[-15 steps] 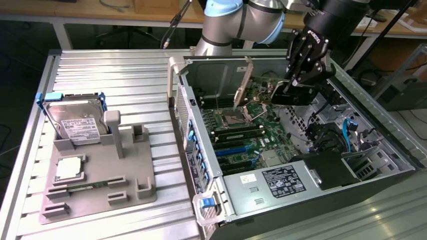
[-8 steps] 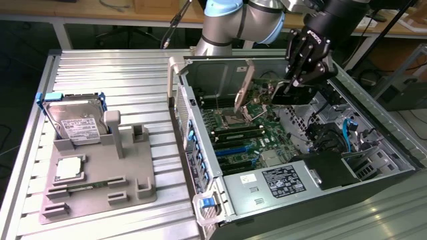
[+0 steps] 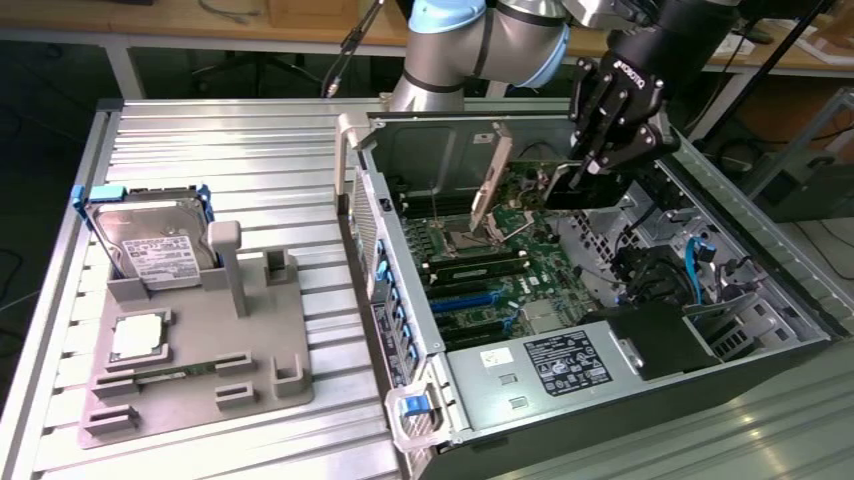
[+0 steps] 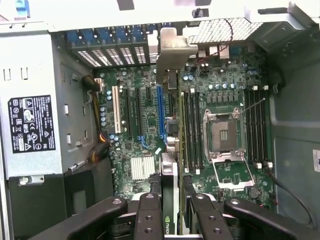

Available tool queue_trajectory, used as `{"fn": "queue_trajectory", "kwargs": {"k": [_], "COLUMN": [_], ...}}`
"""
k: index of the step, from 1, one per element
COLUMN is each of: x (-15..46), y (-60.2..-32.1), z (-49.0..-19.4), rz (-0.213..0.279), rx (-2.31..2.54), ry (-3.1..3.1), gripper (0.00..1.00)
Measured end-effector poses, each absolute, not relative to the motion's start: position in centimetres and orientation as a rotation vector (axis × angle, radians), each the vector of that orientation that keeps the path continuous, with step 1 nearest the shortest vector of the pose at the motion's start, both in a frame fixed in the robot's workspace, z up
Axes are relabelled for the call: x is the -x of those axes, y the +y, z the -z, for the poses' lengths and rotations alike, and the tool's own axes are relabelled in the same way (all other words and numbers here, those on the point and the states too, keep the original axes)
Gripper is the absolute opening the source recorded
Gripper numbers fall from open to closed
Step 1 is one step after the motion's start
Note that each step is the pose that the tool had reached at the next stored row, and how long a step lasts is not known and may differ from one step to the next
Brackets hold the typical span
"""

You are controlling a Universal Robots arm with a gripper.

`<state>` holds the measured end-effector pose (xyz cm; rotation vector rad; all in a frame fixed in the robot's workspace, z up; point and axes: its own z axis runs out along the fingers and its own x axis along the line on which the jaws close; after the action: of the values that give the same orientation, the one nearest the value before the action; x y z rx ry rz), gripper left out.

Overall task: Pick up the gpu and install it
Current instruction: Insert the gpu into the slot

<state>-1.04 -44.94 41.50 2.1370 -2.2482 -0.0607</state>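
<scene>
As gripper (image 3: 594,172) holds gpu (image 4: 169,180), case (image 3: 441,150) gapes.

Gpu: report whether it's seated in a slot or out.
Out: gripper holds the gpu on edge above the motherboard; the blue slot lies bare.

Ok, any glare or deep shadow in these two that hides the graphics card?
Exterior view: even light, mild sheen on the ribbed table, the graphics card plain to see in the claw. Wrist view: the case rim is washed out white, the corner beside the power supply falls dark, the card's edge itself well lit.
</scene>
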Motion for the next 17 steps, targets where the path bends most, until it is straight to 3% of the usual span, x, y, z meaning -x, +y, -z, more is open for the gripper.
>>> {"fn": "queue_trajectory", "kwargs": {"k": [17], "x": [1.04], "y": [-44.94], "z": [-41.50], "rz": [0.057], "rx": [-2.249], "ry": [-2.134], "gripper": [0.27]}}
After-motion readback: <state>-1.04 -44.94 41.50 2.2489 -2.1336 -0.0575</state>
